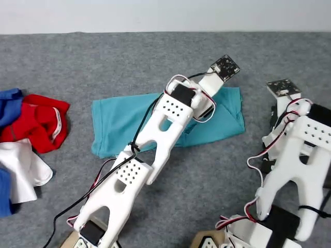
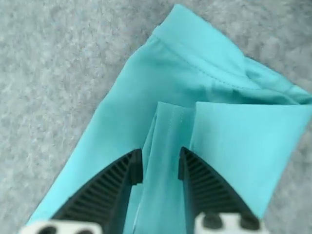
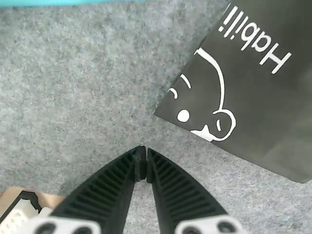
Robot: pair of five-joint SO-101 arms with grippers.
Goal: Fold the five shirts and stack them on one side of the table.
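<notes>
Grey felt covers the tabletop (image 1: 77,62), and the teal shirt (image 1: 119,124) lying near its middle serves as the landmark. Well to the left of the teal shirt, a loose heap of garments sits at the table's edge: a blue shirt (image 1: 9,103) farthest back, a crumpled red shirt (image 1: 39,121) touching it on the side nearer the teal shirt, and a white shirt (image 1: 20,165) in front of the red one, overlapping another bit of blue cloth at the very edge. None of these is folded. The teal shirt itself is spread flat in a rough rectangle, its right end rumpled and doubled over. The left arm (image 1: 155,139) stretches diagonally across the teal shirt from the near side, its wrist above the shirt's right half. The left claw (image 2: 160,165) is set narrow, its ribbed fingers still apart over a raised pleat of the teal shirt (image 2: 204,97). To the right of the teal shirt and apart from it stands the right arm (image 1: 300,150), folded back over its own base. The right claw (image 3: 146,158) has its tips pressed together with nothing between them, pointing down at bare felt just beside a black sheet (image 3: 263,97) with white drawing and lettering.
</notes>
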